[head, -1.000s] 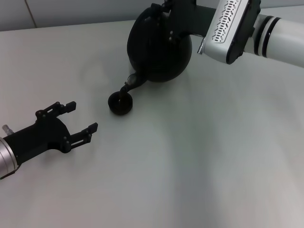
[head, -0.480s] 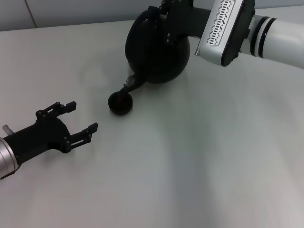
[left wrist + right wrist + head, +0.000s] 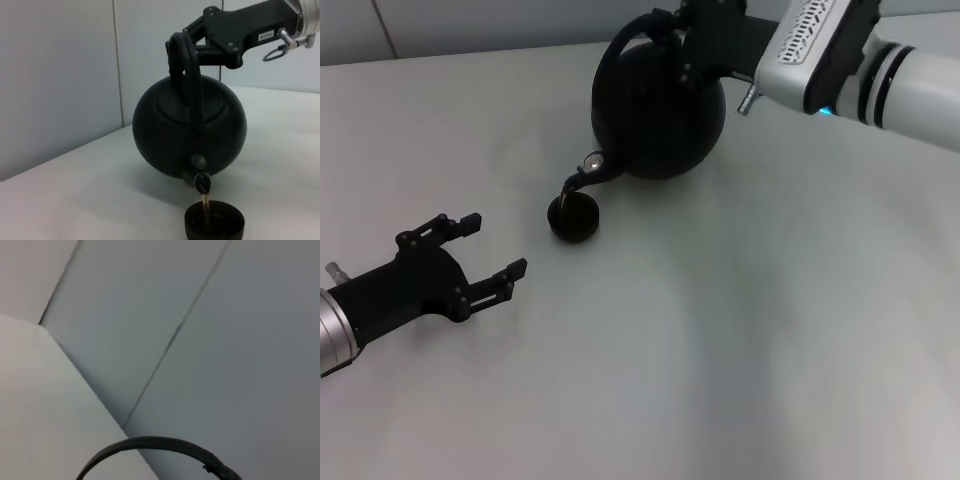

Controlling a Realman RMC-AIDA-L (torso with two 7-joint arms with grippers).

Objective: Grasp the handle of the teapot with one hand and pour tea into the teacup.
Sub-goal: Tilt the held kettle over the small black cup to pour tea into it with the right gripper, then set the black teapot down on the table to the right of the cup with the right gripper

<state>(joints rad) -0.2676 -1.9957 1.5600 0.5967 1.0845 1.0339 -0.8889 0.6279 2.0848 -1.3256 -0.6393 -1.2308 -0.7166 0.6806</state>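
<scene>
The matte-black teapot (image 3: 658, 110) hangs tilted above the table, its spout (image 3: 590, 168) pointing down over the teacup (image 3: 574, 217). A thin stream of tea (image 3: 205, 199) falls from the spout into the small dark teacup (image 3: 214, 225). My right gripper (image 3: 688, 42) is shut on the arched handle (image 3: 620, 45) at the top of the pot. The left wrist view shows the teapot (image 3: 190, 132), its handle (image 3: 179, 55) and the right gripper (image 3: 200, 42) holding it. The right wrist view shows only an arc of the handle (image 3: 160, 444). My left gripper (image 3: 485, 250) rests open, left of the cup.
The pale table (image 3: 740, 340) stretches in front of and to the right of the cup. A light wall (image 3: 60, 75) stands behind the table's far edge.
The right arm has tipped the teapot further, and tea now streams out. The left arm has not moved.
</scene>
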